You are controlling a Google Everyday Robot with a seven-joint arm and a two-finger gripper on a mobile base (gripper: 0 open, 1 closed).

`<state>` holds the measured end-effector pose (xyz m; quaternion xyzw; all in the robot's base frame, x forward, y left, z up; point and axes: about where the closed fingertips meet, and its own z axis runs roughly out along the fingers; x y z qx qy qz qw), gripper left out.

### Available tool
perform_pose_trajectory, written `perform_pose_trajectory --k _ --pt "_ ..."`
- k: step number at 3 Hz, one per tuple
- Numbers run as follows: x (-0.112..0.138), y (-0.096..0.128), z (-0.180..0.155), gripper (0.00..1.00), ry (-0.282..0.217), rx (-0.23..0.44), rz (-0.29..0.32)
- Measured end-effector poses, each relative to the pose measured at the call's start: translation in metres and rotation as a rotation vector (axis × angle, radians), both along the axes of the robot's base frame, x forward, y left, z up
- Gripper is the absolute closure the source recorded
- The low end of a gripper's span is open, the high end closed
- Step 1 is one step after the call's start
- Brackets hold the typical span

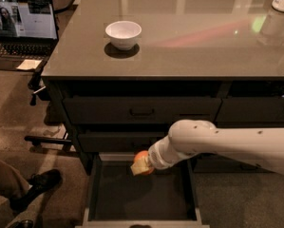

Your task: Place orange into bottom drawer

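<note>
The orange (142, 157) is a small round fruit held in my gripper (140, 165) at the end of my white arm, which reaches in from the right. The gripper is shut on the orange and holds it above the back part of the open bottom drawer (95, 194). The drawer is pulled out, wide and shallow, with a light grey rim and a dark floor. Part of the orange is hidden by the pale fingers (138, 168).
A white bowl (123, 33) stands on the glossy counter (203, 37). Two shut dark handled drawers (141, 110) sit above the open one. A laptop (22, 27) is at far left. A person's shoe (34, 189) rests on the floor at lower left.
</note>
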<state>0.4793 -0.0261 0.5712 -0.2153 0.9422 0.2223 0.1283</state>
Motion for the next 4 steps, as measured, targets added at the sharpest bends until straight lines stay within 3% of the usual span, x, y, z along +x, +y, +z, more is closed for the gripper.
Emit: perform_pose_trajectory --k 1,3,4 --pt "0.007 0.029 -0.087 1.0 0.047 -0.003 0.009" --pt "0.038 0.097 -0.234 1.0 0.083 0.06 -0.027" --pt "0.034 0.117 -0.305 1.0 0.143 0.063 -0.008"
